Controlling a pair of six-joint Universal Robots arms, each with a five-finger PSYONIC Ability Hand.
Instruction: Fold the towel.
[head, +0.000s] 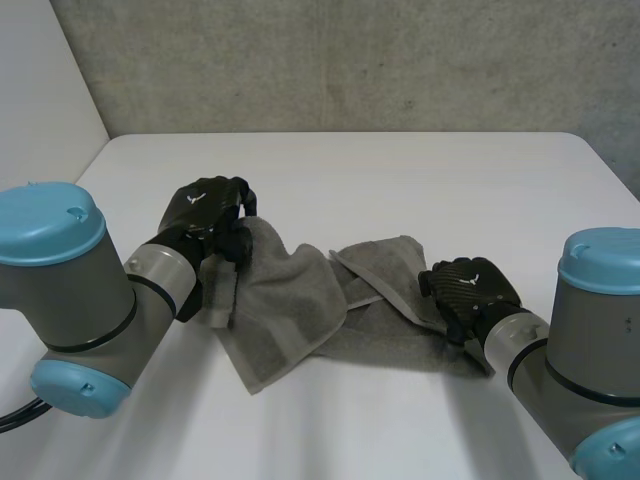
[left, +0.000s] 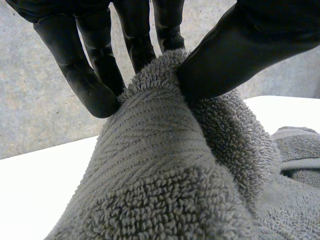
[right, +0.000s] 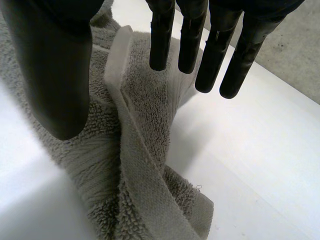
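On the white table (head: 400, 170) a rumpled grey terry-cloth towel (head: 290, 310) lies in a bunched, twisted heap between the two hands, and no clean fold has been made yet. By my reading the task is at an early stage: the cloth needs spreading flat, or lifting by its corners, before any neat fold. The left hand (head: 205, 215) is at the towel's left end, where a peak of cloth stands raised off the table. Its fingers (left: 90, 85) and thumb (left: 235, 50) pinch that peak between them. The right hand (head: 470, 290) is over the towel's right end, its fingers (right: 230, 55) straight and spread and its thumb held apart. A hemmed edge (right: 135, 165) runs beneath the palm; whether the fingers touch the cloth I cannot tell.
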